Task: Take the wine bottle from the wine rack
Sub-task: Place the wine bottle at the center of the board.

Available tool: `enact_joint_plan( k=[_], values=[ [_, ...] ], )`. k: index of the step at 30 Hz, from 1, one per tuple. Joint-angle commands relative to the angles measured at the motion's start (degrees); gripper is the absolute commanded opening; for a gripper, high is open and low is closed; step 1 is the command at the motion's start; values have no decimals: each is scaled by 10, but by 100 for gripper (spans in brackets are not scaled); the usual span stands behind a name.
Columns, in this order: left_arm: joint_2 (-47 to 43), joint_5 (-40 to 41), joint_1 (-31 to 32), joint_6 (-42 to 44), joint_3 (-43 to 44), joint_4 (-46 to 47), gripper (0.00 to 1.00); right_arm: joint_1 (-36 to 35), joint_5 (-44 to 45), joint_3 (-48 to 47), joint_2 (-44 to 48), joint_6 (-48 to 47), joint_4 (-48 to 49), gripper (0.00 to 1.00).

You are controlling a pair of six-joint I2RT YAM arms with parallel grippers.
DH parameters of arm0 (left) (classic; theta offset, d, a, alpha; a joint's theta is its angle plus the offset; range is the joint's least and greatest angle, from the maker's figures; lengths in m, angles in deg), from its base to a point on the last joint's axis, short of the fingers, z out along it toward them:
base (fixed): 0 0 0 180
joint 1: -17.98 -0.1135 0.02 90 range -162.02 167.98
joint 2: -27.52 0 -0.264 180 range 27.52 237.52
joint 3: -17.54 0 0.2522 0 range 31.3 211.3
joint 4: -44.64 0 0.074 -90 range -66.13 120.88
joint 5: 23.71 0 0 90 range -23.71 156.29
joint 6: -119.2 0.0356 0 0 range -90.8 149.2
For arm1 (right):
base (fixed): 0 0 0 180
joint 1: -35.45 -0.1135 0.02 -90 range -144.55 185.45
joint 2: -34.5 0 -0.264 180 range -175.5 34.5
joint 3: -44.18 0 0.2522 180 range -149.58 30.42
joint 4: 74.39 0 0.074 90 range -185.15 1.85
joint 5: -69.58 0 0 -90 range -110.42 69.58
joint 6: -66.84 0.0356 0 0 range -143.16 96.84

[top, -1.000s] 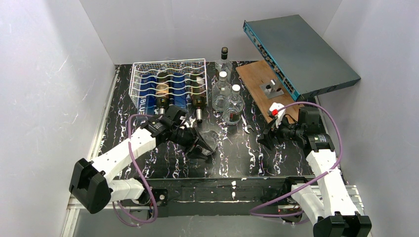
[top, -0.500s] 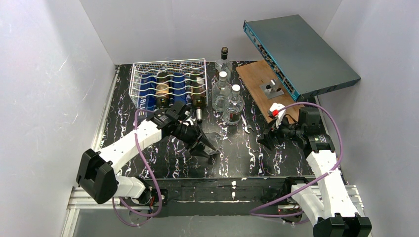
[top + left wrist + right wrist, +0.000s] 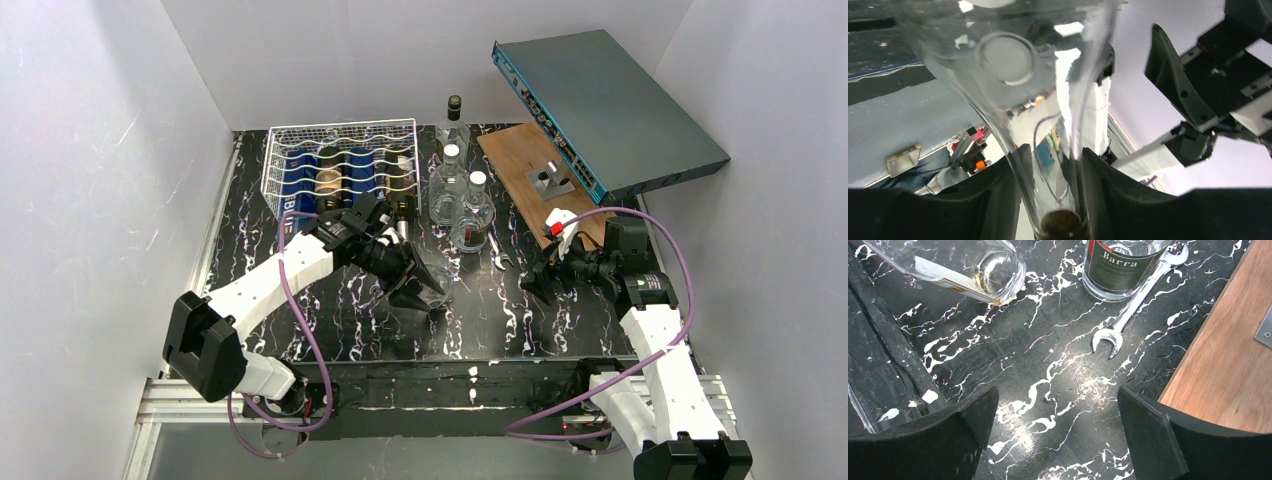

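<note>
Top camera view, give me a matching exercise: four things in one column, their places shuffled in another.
1 clear glass bottle
2 silver open-ended wrench
3 silver-white wire rack
4 grey-blue flat metal box

A tilted at far right
B neck in the left gripper
C far left, holding dark bottles
D flat on the black table

Pairs: 1-B, 2-D, 3-C, 4-A

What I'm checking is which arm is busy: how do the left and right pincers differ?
The left pincer is closed on the neck of a clear bottle; the right pincer stands wide open, holding nothing. The left is out in front of the wine rack; the right hangs over bare tabletop beside a wrench. Both have black fingers.
</note>
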Motion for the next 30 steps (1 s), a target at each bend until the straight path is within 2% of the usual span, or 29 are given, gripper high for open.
enact_joint_plan(
  k=[1, 4, 12, 30],
  values=[
    [-6, -44, 1, 20, 41, 17, 46, 2, -16, 1, 10, -7, 0, 98],
    [-2, -45, 1, 23, 47, 17, 49, 2, -15, 1, 10, -8, 0, 98],
    [12, -51, 1, 30, 61, 18, 51, 2, -15, 0, 9, -8, 0, 98],
    [24, -65, 1, 64, 93, 27, 65, 2, -12, 1, 8, -8, 1, 98]
  ],
)
